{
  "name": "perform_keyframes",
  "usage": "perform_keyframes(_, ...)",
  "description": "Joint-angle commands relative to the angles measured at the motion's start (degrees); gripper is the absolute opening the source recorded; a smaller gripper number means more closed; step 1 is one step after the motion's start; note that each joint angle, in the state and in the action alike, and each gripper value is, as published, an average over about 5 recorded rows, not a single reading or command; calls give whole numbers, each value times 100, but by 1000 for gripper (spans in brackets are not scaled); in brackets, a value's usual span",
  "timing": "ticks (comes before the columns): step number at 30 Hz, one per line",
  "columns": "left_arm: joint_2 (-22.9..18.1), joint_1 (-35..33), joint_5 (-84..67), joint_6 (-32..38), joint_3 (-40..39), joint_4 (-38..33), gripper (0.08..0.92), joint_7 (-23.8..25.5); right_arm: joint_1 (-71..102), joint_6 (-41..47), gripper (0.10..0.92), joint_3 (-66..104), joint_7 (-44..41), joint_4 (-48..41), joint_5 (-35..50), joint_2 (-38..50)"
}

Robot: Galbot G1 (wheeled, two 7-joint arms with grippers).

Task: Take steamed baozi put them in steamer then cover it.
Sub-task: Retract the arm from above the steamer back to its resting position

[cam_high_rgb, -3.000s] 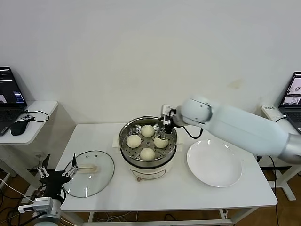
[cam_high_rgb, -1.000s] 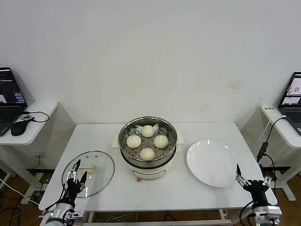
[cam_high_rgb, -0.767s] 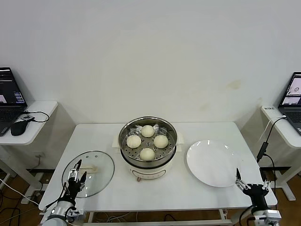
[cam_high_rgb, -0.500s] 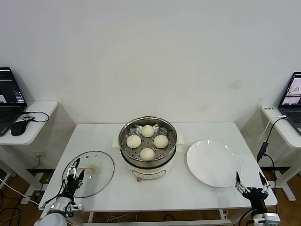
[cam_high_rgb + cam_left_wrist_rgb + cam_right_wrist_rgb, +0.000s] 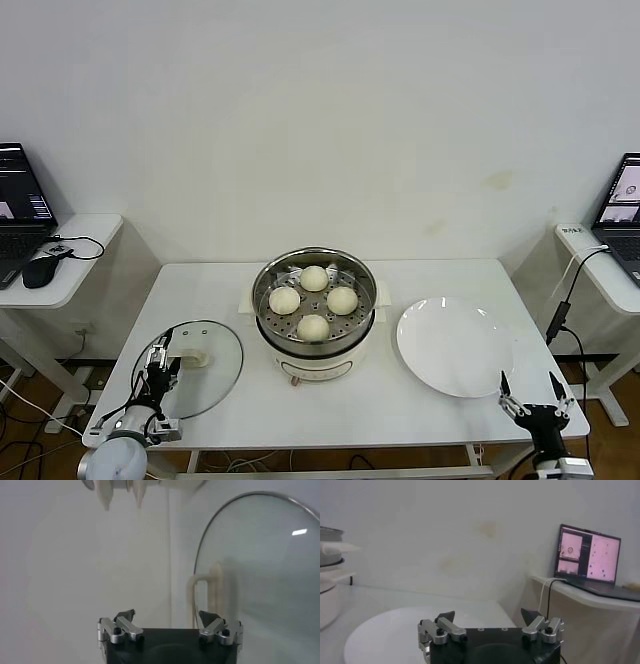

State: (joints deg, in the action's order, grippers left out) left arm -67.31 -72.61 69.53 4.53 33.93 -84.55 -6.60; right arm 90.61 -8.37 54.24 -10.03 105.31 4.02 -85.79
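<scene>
- Steamed baozi (image 5: 313,326): four, smooth cream-white.
- Steamer (image 5: 314,312): shiny steel basket with a dotted, perforated floor, on a cream-white base.
- Cover (image 5: 196,369): clear glass, thin metal rim, cream-white handle just ahead of the left pincer (image 5: 160,362).
- Left pincer: black body, silver fingers.
- Right pincer (image 5: 527,392): black with silver fingers; beyond it, a plain white plate (image 5: 455,346).
- Bench (image 5: 400,410): plain white.

No readable text, label, brand or number is showing anywhere. The laptop screen (image 5: 589,553) at the right is displaying a pink panel with dark specks beside smaller pictures, and the laptop screen (image 5: 20,182) at the left is showing lines too small to read.
</scene>
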Motion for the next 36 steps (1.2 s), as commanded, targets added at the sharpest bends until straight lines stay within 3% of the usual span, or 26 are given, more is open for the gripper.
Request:
perform_keyframes(1, 3, 351, 29, -7, -60, 345, 823, -18, 4, -5, 823, -4, -9, -25, -48, -25)
perform_keyframes(12, 7, 549, -21, 4, -143, 627, 798, -12, 6, -15, 823, -8, -21, -72, -83, -37)
perform_keyframes(29, -73, 588, -115, 111, -132, 893, 316, -294, -14, -26, 823, -45, -1, -91, -117, -58)
perform_keyframes(36, -76, 373, -180, 176, 68, 427, 155, -666, -33, -51, 823, -160, -4, -121, -184, -36)
